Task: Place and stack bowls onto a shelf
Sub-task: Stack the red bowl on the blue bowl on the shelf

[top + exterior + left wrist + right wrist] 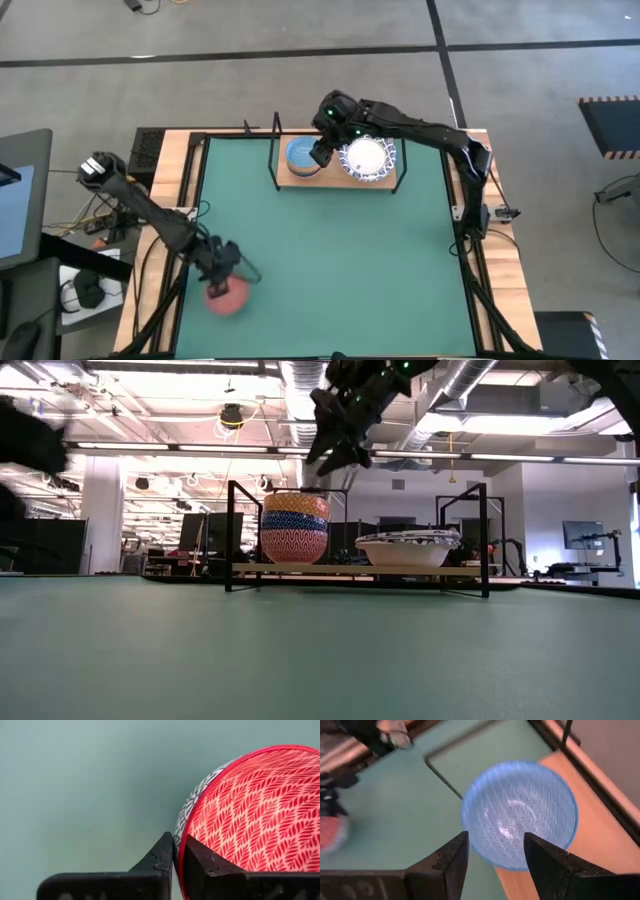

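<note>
My left gripper (222, 268) (177, 842) is near the table's near-left corner, shut on a small bowl (229, 298) (250, 805) that is red leaf-patterned inside and grey-white patterned outside. The shelf (385, 183) (350, 570), a wood board in a black wire frame, stands at the far edge. Its left half carries a stack of three small bowls (294, 527), the top one blue inside (303, 157) (520, 815). White blue-rimmed bowls (368, 158) (408, 548) sit stacked on its right half. My right gripper (322, 150) (340, 450) (495, 852) hovers open above the small stack, touching nothing. My left gripper pinches the red bowl's rim (181, 845), one finger (205, 862) inside the bowl and one finger (159, 855) outside against the grey-white wall. The bowl is tipped, its red inside facing the wrist camera. Whether it is lifted clear of the mat I cannot tell.
A big green mat (330, 260) covers the table inside a wooden border (170, 200). The shelf's black wire frame (275, 150) (232, 535) rises at its left end and right end (485, 540). Cables and equipment lie off the table's left side (85, 290).
</note>
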`<state>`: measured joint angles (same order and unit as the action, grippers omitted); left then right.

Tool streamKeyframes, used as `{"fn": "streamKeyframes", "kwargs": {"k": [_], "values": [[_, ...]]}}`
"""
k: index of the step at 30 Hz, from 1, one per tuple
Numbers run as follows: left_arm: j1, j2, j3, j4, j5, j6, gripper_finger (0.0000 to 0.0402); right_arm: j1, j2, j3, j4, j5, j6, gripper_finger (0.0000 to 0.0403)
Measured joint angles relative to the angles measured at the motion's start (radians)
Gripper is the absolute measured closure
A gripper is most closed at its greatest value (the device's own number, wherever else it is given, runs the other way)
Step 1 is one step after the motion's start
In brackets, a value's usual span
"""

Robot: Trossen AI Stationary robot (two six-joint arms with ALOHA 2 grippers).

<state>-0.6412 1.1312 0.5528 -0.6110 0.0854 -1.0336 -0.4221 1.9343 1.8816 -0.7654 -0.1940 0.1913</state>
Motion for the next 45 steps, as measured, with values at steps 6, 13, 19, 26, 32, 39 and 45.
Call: {"fn": "streamKeyframes", "kwargs": {"k": [6,13,19,26,32,39,45], "values": [[0.164,-0.126,0.103,-0.213,-0.268,0.002,0.0397,0.026,-0.062,0.0,0.042,0.047,0.043,0.0188],[0.36,-0.234,0.304,-0.398,-0.68,0.039,0.0397,0.057,-0.106,0.0,0.152,0.062,0.089,0.0188],[0.527,-0.193,0.469,-0.326,-0.893,0.329,0.0397,0.124,-0.099,0.0,0.31,0.066,0.042,0.0188],[0.678,-0.052,0.6,-0.212,-1.01,0.593,0.0397,0.192,-0.097,0.0,0.45,0.183,-0.177,0.0188],[0.728,0.046,0.688,-0.095,-1.07,0.774,0.0397,0.217,-0.097,0.0,0.443,0.375,-0.328,0.0188],[0.737,0.081,0.719,0.064,-1.058,0.968,0.0394,0.189,-0.097,0.0,0.373,0.377,-0.343,0.0189],[0.738,0.082,0.721,0.128,-1.049,0.969,0.0392,0.169,-0.098,0.002,0.339,0.429,-0.298,0.0229]]}}
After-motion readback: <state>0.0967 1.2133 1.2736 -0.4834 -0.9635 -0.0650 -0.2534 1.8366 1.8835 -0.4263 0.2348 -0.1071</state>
